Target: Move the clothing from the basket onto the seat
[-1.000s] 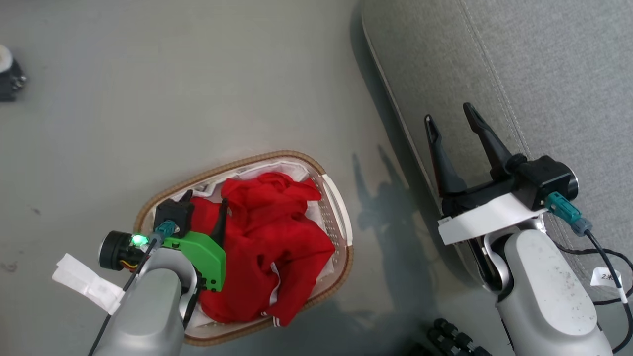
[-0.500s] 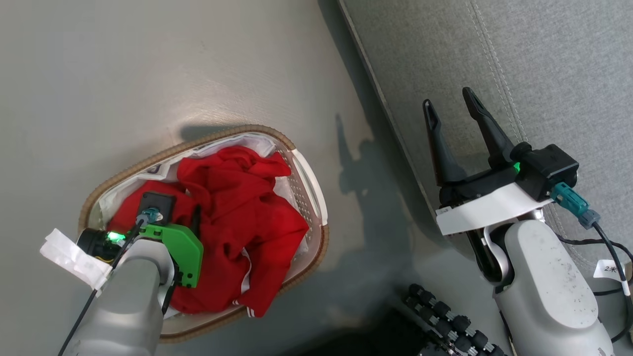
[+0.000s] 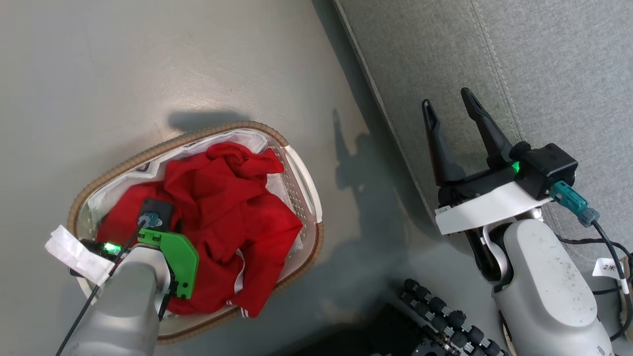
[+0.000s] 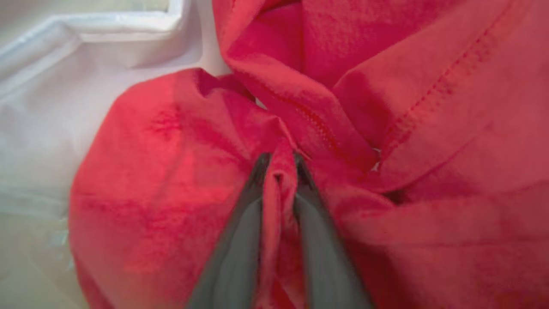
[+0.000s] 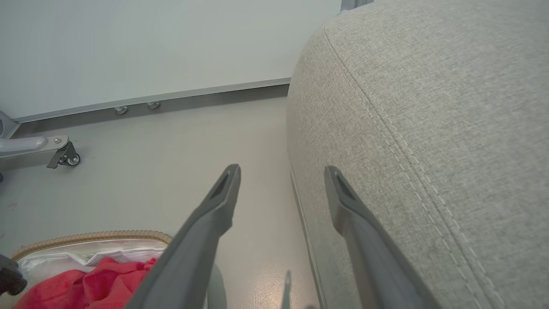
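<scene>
- The left gripper [image 4: 279, 163] is down inside the basket. Its two dark fingers are pressed together on a raised fold of the crumpled red fabric garment [image 3: 222, 198], and the cloth is pinched between the tips.
- The garment lies all around this claw. Most of its bulk is to the right and the far side of the claw, and the white lining shows at the left.
- The garment is in the oval white perforated plastic basket with a brown woven-look rim [image 3: 296, 185]. One corner with white stripes hangs over the near rim.
- The basket stands on the smooth grey floor [image 3: 148, 64], to the left of the large light grey fabric sofa with stitched seams [image 3: 494, 49], and does not touch it.
- The right gripper [image 3: 447, 101] has its fingers wide apart and holds nothing. It hangs over the left edge of the sofa.
- Count: one garment, one basket, one sofa, two grippers.
</scene>
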`<state>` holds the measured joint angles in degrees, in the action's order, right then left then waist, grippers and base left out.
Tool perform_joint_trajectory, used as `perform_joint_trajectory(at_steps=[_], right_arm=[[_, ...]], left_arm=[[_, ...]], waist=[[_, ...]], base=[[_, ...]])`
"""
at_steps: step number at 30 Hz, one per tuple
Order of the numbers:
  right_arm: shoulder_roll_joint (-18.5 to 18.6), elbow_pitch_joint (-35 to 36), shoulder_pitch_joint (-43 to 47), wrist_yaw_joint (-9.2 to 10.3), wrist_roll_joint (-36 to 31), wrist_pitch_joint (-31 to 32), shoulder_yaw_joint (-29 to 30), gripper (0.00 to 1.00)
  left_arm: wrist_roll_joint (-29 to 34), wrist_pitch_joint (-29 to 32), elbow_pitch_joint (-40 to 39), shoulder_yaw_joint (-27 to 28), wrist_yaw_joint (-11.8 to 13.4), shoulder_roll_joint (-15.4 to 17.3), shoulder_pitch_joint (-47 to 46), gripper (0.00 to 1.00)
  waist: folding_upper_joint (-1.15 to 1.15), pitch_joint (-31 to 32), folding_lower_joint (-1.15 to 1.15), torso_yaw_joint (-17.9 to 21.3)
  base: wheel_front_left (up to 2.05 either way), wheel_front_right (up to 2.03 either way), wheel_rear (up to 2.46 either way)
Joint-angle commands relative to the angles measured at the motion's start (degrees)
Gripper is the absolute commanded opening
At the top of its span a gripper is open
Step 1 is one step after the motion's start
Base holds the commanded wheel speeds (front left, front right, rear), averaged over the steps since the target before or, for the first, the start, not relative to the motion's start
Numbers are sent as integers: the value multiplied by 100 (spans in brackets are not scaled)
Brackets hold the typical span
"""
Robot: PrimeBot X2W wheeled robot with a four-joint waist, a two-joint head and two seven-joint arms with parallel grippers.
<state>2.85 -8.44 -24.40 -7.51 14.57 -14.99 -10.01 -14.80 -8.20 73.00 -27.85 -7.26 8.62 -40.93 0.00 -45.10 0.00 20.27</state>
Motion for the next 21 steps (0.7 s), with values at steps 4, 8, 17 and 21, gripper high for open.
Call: perform_joint_trajectory(at_steps=[4,8,17,21], right_arm=[[15,-85,-59,4,-57,-28,50,100],[17,-160,56,4,-122,-28,90,100],[20,-405,411,4,-320,-29,295,100],[20,-522,667,4,-396,-29,467,100]], left_arm=[[-153,-215,28,-13,-23,-108,184,0],[-247,-487,-22,-23,-29,-203,350,0],[-584,-708,-406,41,-33,-437,897,0],[-680,-706,-891,-52,-32,-519,1212,0]], waist=[[0,329,0,-91],[0,726,0,-192],[0,1840,0,-613],[0,2332,0,-836]], base=[[0,0,0],[0,0,0],[0,0,0],[0,0,0]])
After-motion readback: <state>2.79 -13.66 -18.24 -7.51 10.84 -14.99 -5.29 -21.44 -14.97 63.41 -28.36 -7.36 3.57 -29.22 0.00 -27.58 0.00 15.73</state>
